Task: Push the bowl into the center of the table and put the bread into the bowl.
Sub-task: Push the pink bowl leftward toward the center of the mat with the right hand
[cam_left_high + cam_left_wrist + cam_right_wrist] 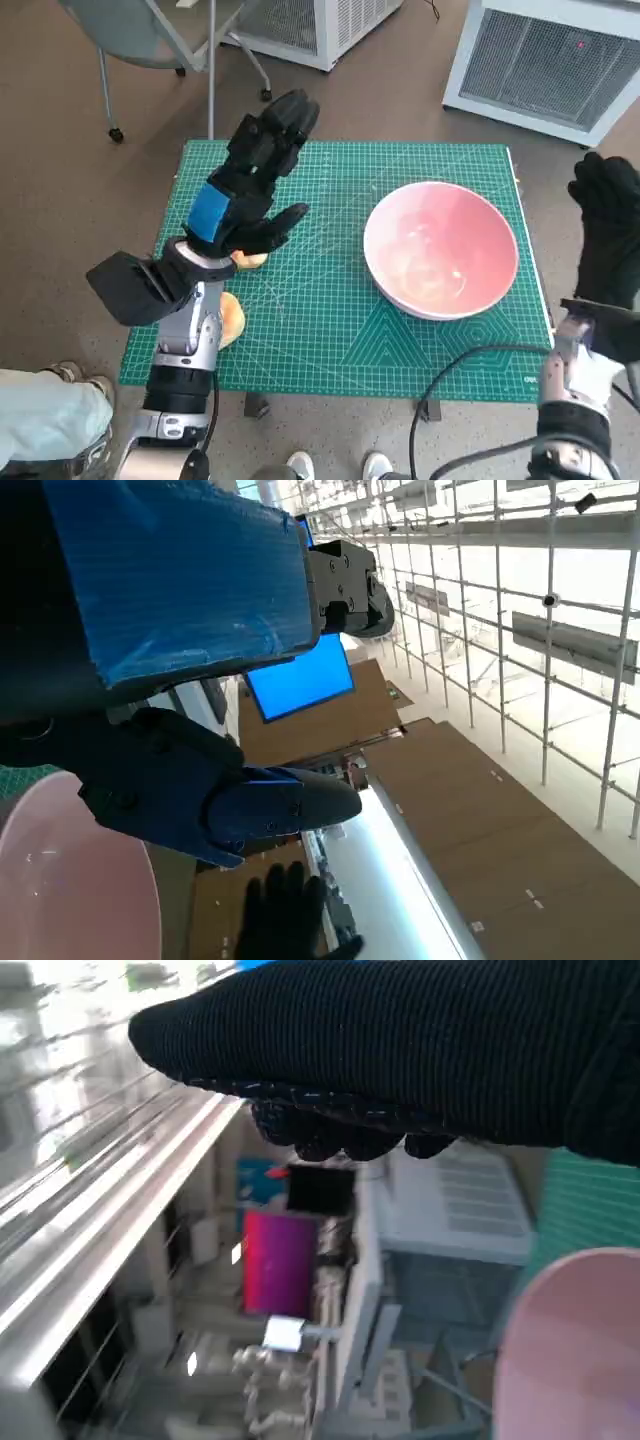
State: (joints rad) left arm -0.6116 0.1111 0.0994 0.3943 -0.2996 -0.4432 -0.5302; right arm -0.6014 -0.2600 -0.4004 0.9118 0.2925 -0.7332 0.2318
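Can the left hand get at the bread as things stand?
Probably yes. The left hand is raised and open above the bread, which lies partly hidden under its forearm near the mat's left edge; nothing else covers it.

Bread on mat left of bowl (441, 249); bowl fills right.

A green cutting mat (330, 330) covers the table, bearing a pink bowl (441, 248) and bread (231, 318)
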